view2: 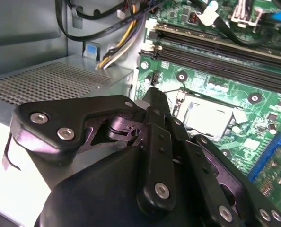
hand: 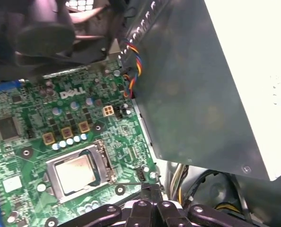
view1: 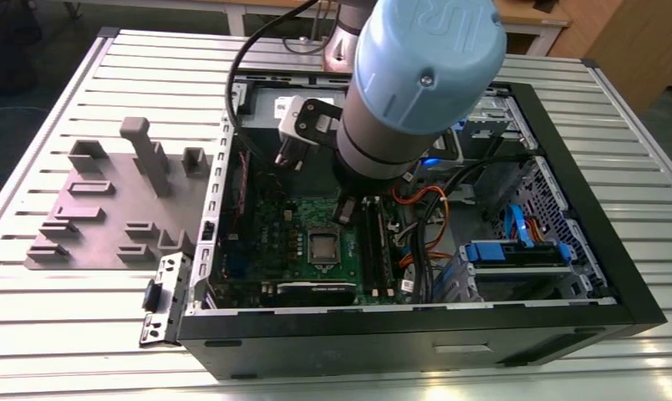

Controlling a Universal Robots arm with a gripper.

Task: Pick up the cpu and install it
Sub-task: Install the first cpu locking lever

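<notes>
1. Robot arm (view1: 425,75): we are logging it reaching down into the open computer case (view1: 603,276), which is lying on a slatted metal table (view1: 79,326).
2. Gripper (view1: 345,210): we are seeing it hanging low over the green board (hand: 31,99). In both wrist views the gripper (view2: 154,97) (hand: 150,189) is showing its fingers pressed together, with nothing seen between them.
3. Cpu (hand: 76,172): we are finding it lying flat inside the socket frame (hand: 105,161) of the board, silvery top up. It is near the gripper tip and apart from it. We are also marking the cpu (view2: 209,118) (view1: 323,245) in the other views.
4. Grey box (hand: 202,85): we are noting it standing just beside the board.
5. Memory slots (view2: 216,52): we are noting them running along the socket's side, on the exterior view's right.
6. Grey moulded tray (view1: 102,209): we are noting it resting on the table, just beside the case on the exterior view's left.
</notes>
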